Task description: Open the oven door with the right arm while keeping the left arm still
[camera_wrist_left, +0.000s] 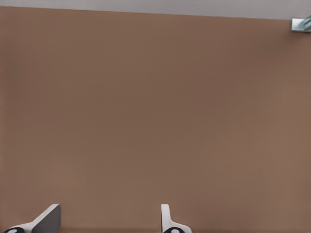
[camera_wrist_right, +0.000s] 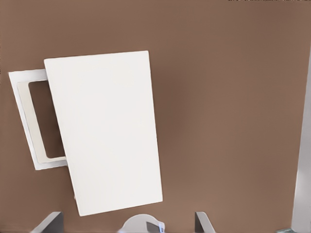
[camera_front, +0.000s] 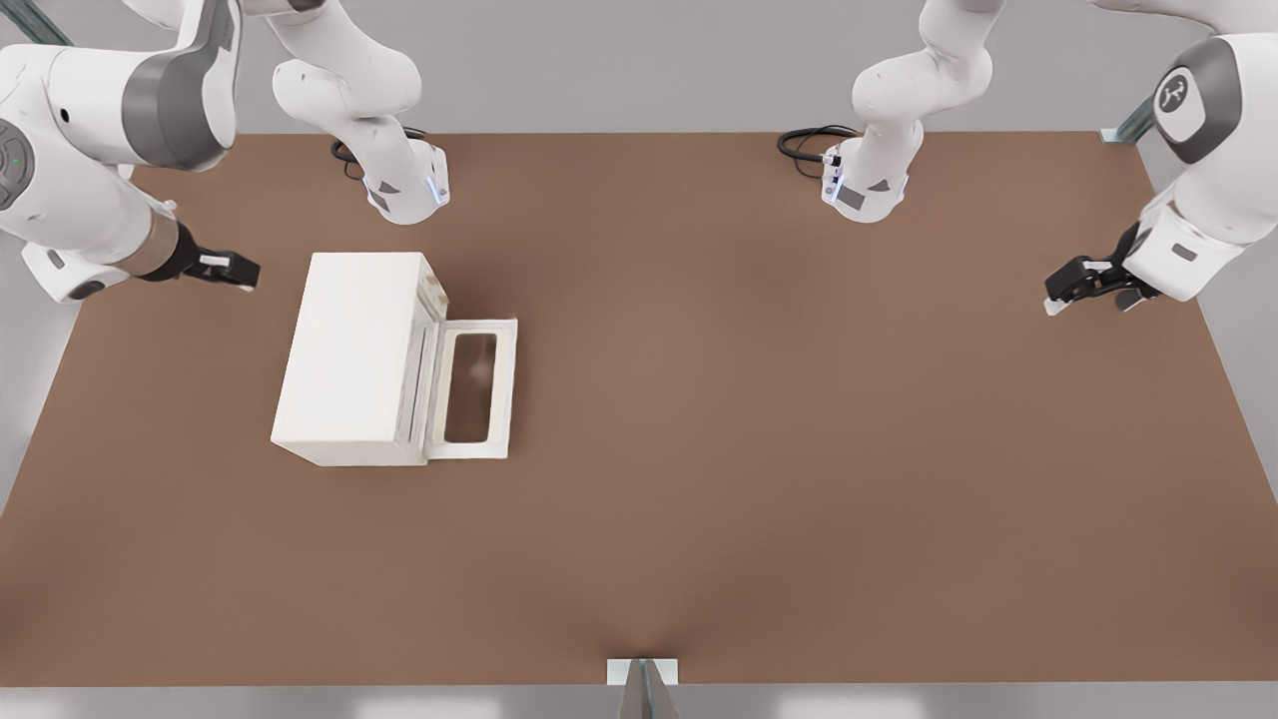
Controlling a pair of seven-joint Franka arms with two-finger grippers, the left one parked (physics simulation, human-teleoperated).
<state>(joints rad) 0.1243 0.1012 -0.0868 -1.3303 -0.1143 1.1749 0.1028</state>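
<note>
Front view: oven door lies folded down flat on the table, fully open, facing the front view's right. Gripper hovers beside the oven, fingers apart, holding nothing. Likely done; retreat without nudging the oven.
</note>
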